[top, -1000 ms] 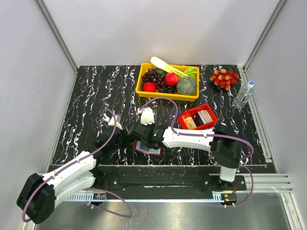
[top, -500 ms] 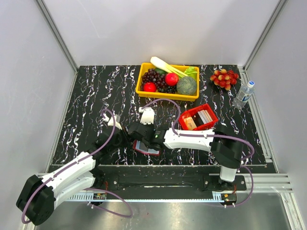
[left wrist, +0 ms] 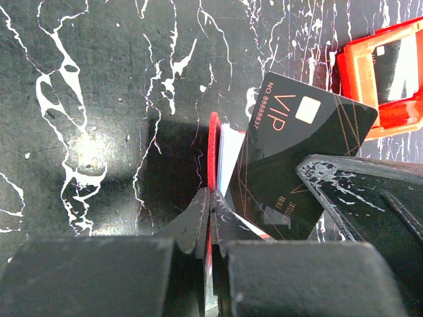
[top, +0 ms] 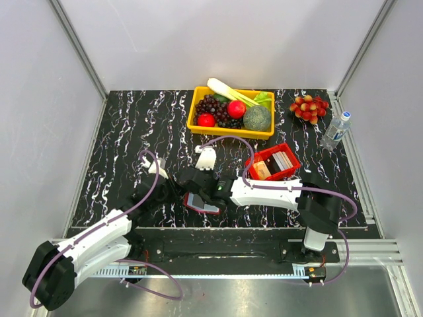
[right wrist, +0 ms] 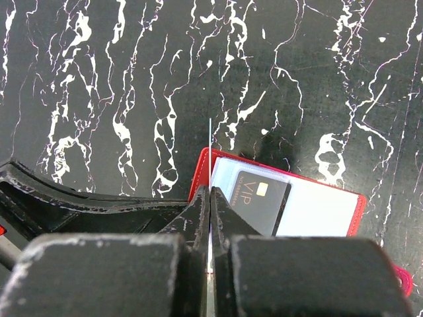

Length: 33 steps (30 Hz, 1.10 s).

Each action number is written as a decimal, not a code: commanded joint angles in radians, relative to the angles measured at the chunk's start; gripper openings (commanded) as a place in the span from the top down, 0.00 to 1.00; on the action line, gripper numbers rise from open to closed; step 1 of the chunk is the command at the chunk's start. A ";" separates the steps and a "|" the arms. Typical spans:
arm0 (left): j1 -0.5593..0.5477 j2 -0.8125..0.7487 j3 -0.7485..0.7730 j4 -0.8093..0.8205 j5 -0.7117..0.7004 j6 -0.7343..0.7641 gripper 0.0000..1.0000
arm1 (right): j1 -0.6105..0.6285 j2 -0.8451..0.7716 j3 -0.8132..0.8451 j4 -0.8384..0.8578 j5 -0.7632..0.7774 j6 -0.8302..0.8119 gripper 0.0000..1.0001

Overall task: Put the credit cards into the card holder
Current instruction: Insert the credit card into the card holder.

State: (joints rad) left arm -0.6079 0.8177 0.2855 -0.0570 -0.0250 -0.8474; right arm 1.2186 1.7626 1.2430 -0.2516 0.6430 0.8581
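"Where's the card holder (top: 203, 205)?"

"Just left of the red tray (top: 284, 172), on the side nearer the arm bases. It's open, and you can see the pale inner faces between the dark red covers."

"What's the left gripper (left wrist: 210, 195) doing?"

"Its fingers are pressed together on the thin red edge of one cover. That cover stands on edge in its own camera, on the side of the holder away from the tray."

"And the right gripper (right wrist: 210, 191)?"

"It's pinched tight on something thin, which from its own wrist is only a pale line seen edge-on. The left wrist camera shows a black card (left wrist: 310, 122) marked VIP standing tilted over the open holder, between that raised cover and the tray. The right finger is against its right side, so I take it that's the card being pinched."

"Is that card in a pocket?"

"Its lower end meets the pale face. I can't tell whether it has gone into a slot. The right wrist view also shows a dark VIP shape flat on that face, and it could be a reflection or a second card."

"Anything in the tray?"

"A few cards (top: 283, 160) standing in it. Beyond the tray is a yellow basket (top: 228, 131) of fruit and vegetables."
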 commanded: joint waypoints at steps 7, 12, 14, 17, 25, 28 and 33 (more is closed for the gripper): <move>0.002 -0.029 0.009 0.048 0.020 -0.016 1.00 | 0.019 0.008 0.006 -0.020 0.072 0.010 1.00; 0.002 -0.032 0.009 0.051 0.045 -0.019 1.00 | 0.022 0.029 0.021 -0.020 0.060 0.009 1.00; 0.002 -0.037 0.009 0.051 0.048 -0.018 1.00 | 0.024 0.034 0.027 -0.020 0.064 -0.002 1.00; 0.002 -0.041 0.012 0.052 0.057 -0.019 1.00 | 0.028 0.038 0.039 -0.034 0.076 -0.013 1.00; 0.003 -0.049 0.017 0.052 0.074 -0.022 1.00 | 0.067 0.072 0.151 -0.182 0.181 -0.094 1.00; 0.002 -0.049 0.021 0.052 0.080 -0.018 1.00 | 0.068 0.080 0.165 -0.230 0.199 -0.100 1.00; 0.002 -0.054 0.024 0.052 0.082 -0.016 1.00 | 0.068 0.071 0.130 -0.274 0.211 -0.070 1.00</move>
State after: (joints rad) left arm -0.6075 0.7853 0.2855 -0.0574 0.0284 -0.8581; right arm 1.2835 1.8347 1.3705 -0.4522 0.7738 0.7761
